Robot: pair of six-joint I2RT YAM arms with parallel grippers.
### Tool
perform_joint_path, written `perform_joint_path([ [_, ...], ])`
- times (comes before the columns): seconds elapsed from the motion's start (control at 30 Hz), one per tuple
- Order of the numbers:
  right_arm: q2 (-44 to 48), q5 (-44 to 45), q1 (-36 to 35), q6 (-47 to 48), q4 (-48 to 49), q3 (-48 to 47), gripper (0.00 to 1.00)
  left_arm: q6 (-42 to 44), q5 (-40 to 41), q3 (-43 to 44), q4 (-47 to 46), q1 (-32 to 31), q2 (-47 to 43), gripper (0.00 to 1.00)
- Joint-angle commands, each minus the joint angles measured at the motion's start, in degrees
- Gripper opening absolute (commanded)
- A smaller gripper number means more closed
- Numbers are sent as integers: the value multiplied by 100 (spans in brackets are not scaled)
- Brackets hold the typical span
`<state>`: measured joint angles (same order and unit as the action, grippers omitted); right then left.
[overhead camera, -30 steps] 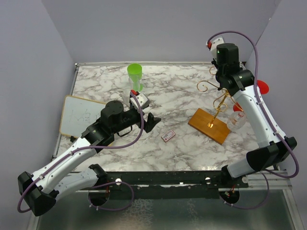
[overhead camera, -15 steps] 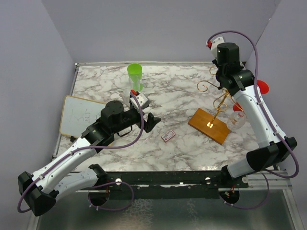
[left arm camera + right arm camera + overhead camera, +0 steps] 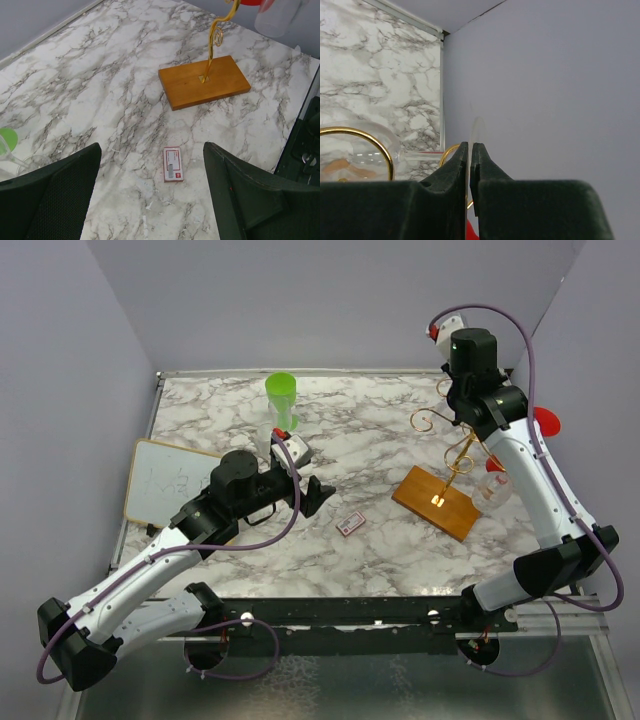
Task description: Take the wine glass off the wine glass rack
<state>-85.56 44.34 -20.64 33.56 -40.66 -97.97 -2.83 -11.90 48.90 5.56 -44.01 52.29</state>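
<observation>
**Right fingers pinched on the foot of the hanging wine glass**

The wine glass [image 3: 360, 150] hangs on the right side of the wine glass rack [image 3: 447, 480]. It appears to hang inverted. The rounded clear bowl sits low, just right of the slim post, and the foot is up under the right arm [image 3: 530, 490], so its long axis runs near vertical.

In the right wrist view that axis lies across the picture. The bowl is at left behind a gold wire loop, and the thin stem leads right to the foot. The right gripper [image 3: 470, 148] has its dark padded fingers pressed together on the foot's thin transparent edge.

The rack is thin gold wire in scrolling curls atop the post. The post is set into a flat rectangular base of smooth brown wood, which lies slantwise on the grey-veined marble-pattern table [image 3: 380, 430].

The left gripper [image 3: 151, 147] hovers spread wide over a small red-and-white card [image 3: 173, 164]. A lime-green cup [image 3: 281, 392] stands toward the back, and a whiteboard [image 3: 170, 480] lies at the left edge.
</observation>
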Motion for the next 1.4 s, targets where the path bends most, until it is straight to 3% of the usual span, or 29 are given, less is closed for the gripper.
perform_joint_path([
  [0.0,194,332,-36,199,474,-77,1,1,100,-48,-171,-31,-35,85],
  [0.43,419,768,-36,659,1027,229,1,-9,91,-65,-188,-27,-35,85],
  [1.0,949,628,-36,742,1216,740,1,-55,74,-92,-222,-28,-17,85],
  [1.37,597,852,-27,707,1365,662,1,-73,56,-109,-240,-27,-59,85],
])
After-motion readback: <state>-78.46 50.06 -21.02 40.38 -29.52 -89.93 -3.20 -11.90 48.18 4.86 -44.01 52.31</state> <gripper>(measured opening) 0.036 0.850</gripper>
